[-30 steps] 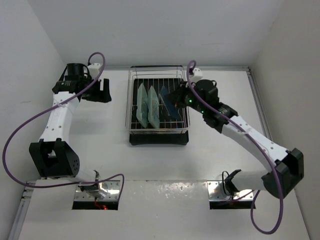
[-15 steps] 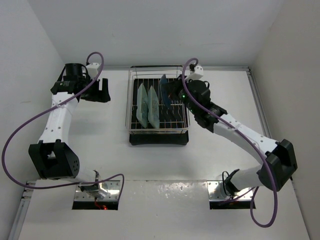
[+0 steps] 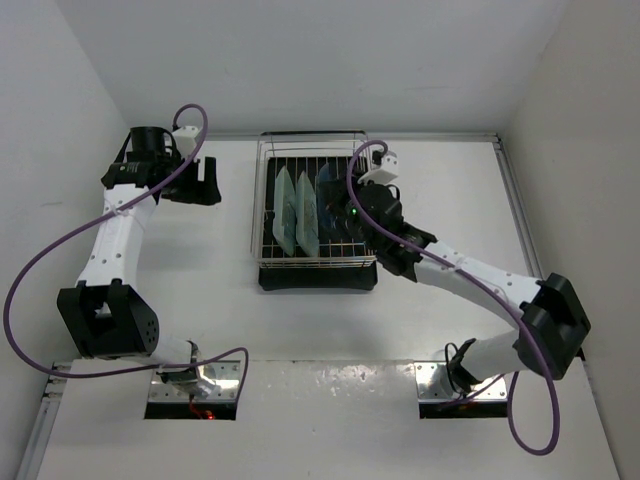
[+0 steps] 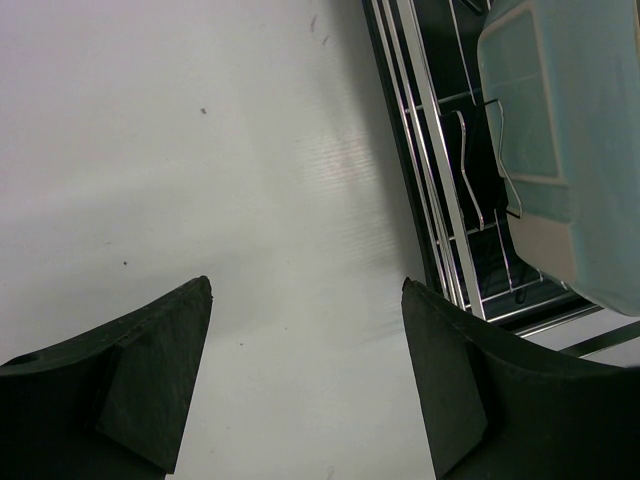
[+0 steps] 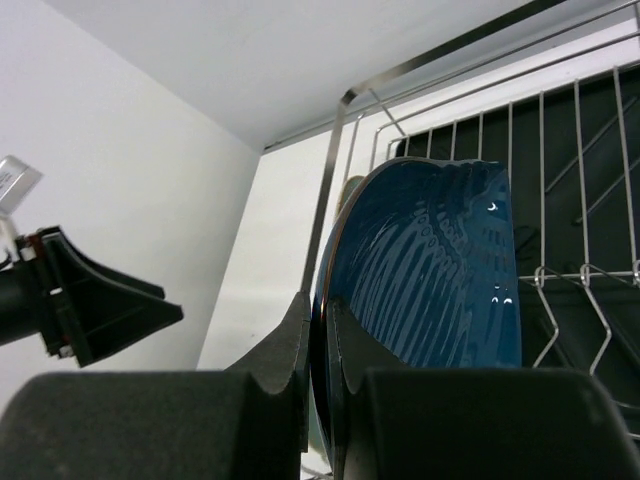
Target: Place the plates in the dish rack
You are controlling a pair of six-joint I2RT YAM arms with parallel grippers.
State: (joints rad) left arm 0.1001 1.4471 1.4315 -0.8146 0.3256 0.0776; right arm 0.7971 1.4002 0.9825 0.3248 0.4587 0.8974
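Plates come first: two pale green plates (image 3: 285,205) stand on edge in the left slots of the rack (image 3: 318,272). The blue plate (image 5: 430,270) is upright just to their right, inside the wire frame. Our right gripper (image 5: 320,335) has its fingers clamped on that plate's rim, one finger on each face. Our left gripper (image 4: 305,288) hangs over the table (image 4: 200,150) just left of the rack, fingers wide apart with nothing between them.

We judge this to be the last step, setting the third plate into a slot. Whether its lower edge already rests between the wires we cannot tell. The next move, as we see it, calls for easing the plate down until the wires carry it. After that we would part the fingers and draw back along the plate's own plane, so it does not tip against its neighbour.

Our table is white and matt, with a few small dark specks. Plain white walls (image 3: 300,60) close it in on three sides.
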